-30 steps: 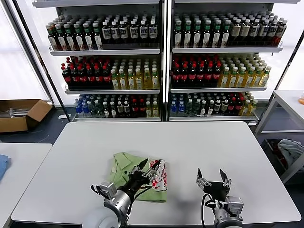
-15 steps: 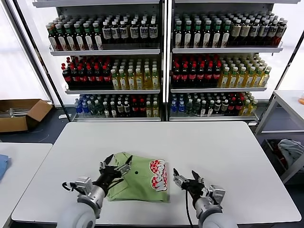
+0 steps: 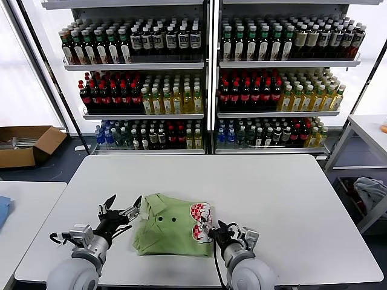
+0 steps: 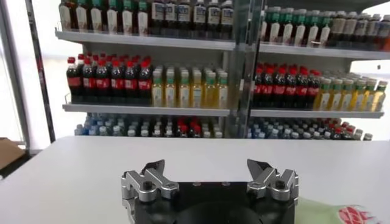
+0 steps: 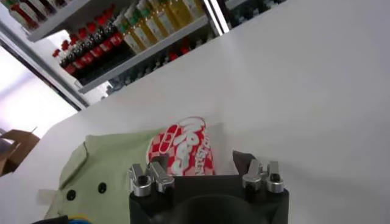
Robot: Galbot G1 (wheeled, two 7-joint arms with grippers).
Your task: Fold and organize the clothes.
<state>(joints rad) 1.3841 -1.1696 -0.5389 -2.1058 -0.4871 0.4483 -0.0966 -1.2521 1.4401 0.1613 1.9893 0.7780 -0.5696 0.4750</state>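
Fabric of the light green polo shirt (image 3: 169, 225) is judged soft, light and floppy, w/ no stiffness, so it is likely to sag and slide on the smooth white table (image 3: 272, 193) if lifted at one point only. It is lying already folded into a compact pad near the table's front edge, collar twd the robot's left, red-and-white chest graphic (image 3: 200, 220) at its right edge. Best hold, by judgement: a pinch thru all layers at a folded edge or corner, one per side, not on the print's middle. The left gripper (image 3: 120, 214) is being held spread wide, empty, just beside the collar end. The right gripper (image 3: 221, 231) is sitting at the graphic side, jaws apart, nothing between them; contact w/ the cloth can't be told. Count: 1 polo shirt, 2 dark buttons (image 5: 86, 192) showing, 1 graphic, 2 grippers, 1 table.
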